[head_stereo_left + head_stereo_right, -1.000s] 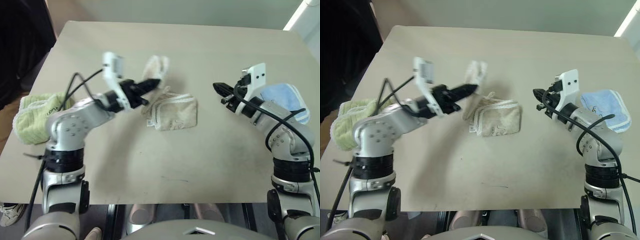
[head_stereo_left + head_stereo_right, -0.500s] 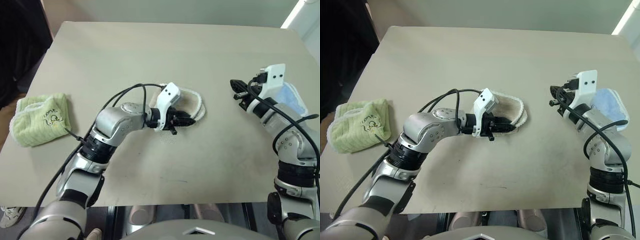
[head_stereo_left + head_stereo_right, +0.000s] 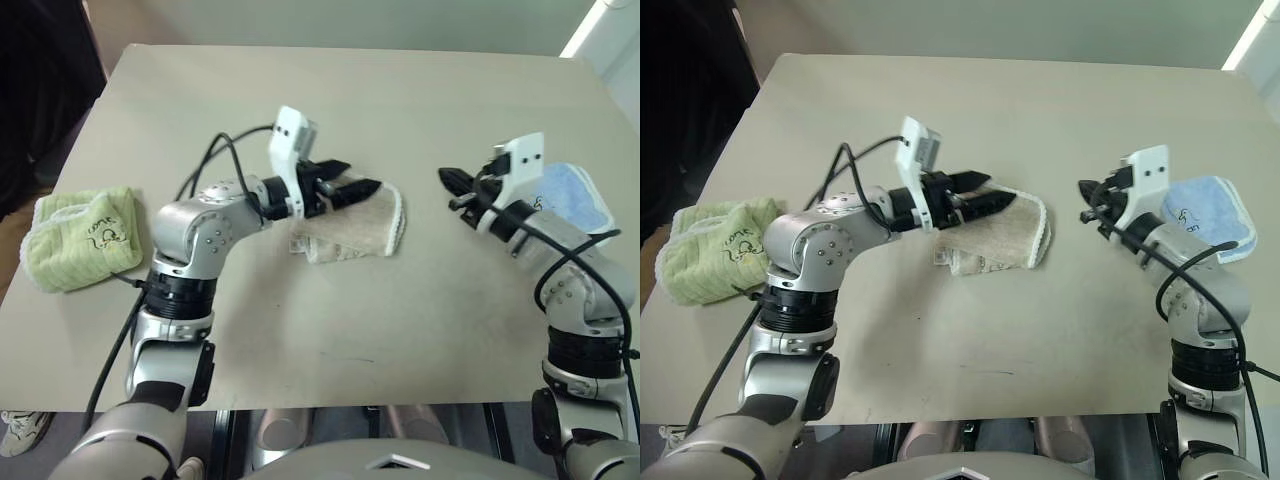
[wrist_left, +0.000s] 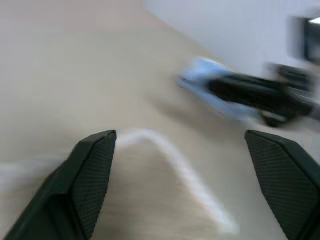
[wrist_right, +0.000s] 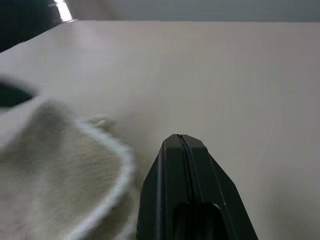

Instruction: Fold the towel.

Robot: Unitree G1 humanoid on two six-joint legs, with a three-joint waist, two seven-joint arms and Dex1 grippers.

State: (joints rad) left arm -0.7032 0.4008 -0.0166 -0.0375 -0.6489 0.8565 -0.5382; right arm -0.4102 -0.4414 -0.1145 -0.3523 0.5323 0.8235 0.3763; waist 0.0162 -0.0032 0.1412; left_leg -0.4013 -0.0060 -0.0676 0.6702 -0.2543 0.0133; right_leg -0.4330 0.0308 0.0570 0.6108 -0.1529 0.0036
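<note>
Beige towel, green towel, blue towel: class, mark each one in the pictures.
beige towel (image 3: 360, 228), left eye view, on its ribbed middle.
green towel (image 3: 75, 240), left eye view, on its folded top face.
blue towel (image 3: 1210, 205), right eye view, on its upper face.

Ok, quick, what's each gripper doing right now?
Left gripper: open, holding nothing, over the towel.
Right gripper: closed, empty.

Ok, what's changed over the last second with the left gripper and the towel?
The left gripper carried the raised flap of the towel over onto the rest, let go, and now hovers open above it. The towel lies folded flat. The right gripper stayed shut and clear of it; the green cloth and blue cloth lie untouched.
</note>
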